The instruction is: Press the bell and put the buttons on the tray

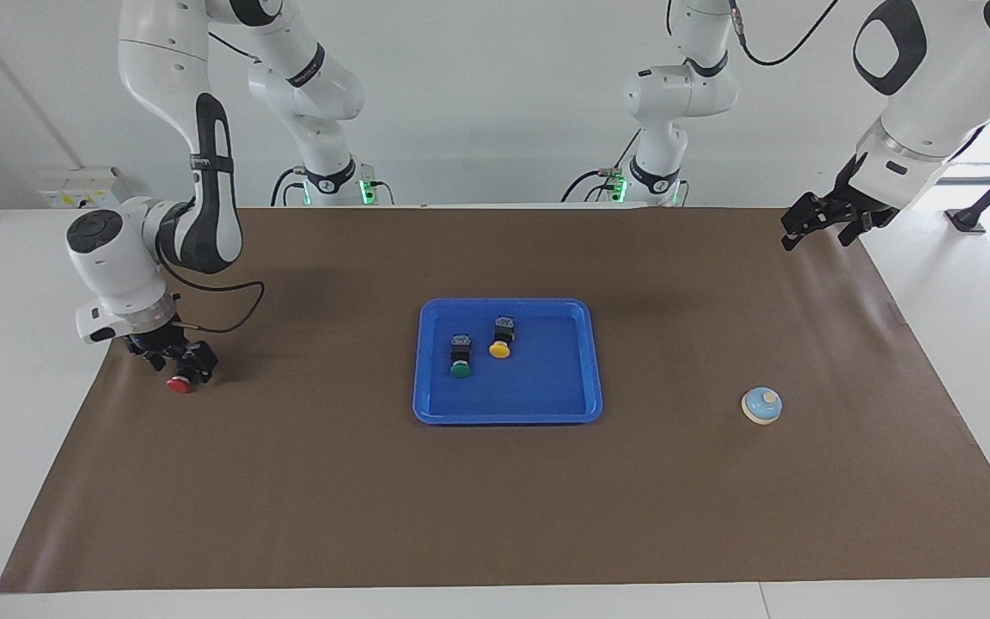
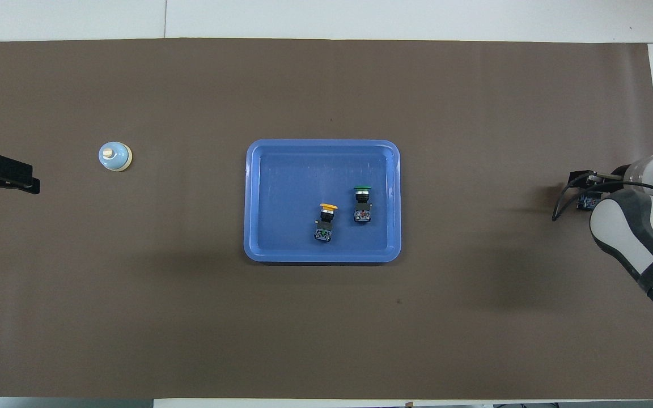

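Observation:
The blue tray (image 1: 508, 418) lies mid-table and also shows in the overhead view (image 2: 322, 144). In it lie the green button (image 1: 460, 368) (image 2: 363, 192) and the yellow button (image 1: 501, 348) (image 2: 327, 211), side by side. My right gripper (image 1: 186, 368) (image 2: 587, 190) is down at the mat toward the right arm's end of the table, open around the red button (image 1: 179, 385), whose black body alone shows from overhead (image 2: 589, 201). The light-blue bell (image 1: 760, 406) (image 2: 114, 156) stands toward the left arm's end. My left gripper (image 1: 817, 232) (image 2: 20, 175) is open and empty, raised over the mat's edge at that end.
A brown mat (image 1: 495, 516) covers the table, with white tabletop beyond its edges. Nothing else stands on it.

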Robot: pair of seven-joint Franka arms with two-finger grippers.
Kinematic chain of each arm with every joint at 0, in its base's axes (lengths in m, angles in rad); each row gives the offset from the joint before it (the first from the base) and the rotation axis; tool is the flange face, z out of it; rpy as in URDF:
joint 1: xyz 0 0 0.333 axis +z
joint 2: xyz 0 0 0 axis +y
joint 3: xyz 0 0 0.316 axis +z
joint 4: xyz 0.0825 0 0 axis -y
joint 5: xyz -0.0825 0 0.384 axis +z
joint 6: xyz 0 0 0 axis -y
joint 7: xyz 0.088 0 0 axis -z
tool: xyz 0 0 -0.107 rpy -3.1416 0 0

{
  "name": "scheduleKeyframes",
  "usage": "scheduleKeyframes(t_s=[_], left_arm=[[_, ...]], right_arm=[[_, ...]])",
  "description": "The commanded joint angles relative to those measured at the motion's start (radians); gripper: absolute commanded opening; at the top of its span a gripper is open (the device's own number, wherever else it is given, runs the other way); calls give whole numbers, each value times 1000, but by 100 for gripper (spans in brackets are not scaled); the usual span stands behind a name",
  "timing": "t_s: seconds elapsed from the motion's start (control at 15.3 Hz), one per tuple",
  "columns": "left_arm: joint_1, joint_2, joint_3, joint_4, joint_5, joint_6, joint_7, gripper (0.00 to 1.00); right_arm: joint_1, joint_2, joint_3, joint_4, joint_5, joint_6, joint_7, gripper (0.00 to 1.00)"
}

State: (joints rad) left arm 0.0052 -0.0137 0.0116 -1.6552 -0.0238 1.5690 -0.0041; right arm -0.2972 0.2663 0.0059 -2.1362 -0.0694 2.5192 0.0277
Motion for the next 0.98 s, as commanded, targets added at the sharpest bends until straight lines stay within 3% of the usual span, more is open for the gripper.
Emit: scheduleKeyframes(t_s=[0.0, 0.07, 0.13, 0.26, 0.39, 0.65, 0.91], left_arm=[[-4, 0, 4, 14, 10, -17, -4, 100], [-4, 0, 4, 14, 8, -17, -4, 100], [-4, 0, 4, 14, 8, -17, -4, 100], [-4, 0, 4, 14, 8, -17, -4, 100], [-2, 0, 4, 14, 8, -17, -4, 100], [-4, 0, 4, 14, 10, -17, -4, 100], [-4, 0, 4, 14, 10, -17, -4, 100]], right_arm=[[-19, -7, 16, -25, 8, 21, -34, 100], [-19, -7, 16, -27, 8, 21, -35, 96], [-19, -7, 16, -27, 8, 20, -35, 83], [-19, -9, 17, -27, 8, 15, -37, 38], [-17, -9, 17, -27, 8, 10, -40, 0], [-2, -16, 20, -11, 8, -11, -61, 0], [58, -21, 40, 151, 11, -204, -43, 0]])
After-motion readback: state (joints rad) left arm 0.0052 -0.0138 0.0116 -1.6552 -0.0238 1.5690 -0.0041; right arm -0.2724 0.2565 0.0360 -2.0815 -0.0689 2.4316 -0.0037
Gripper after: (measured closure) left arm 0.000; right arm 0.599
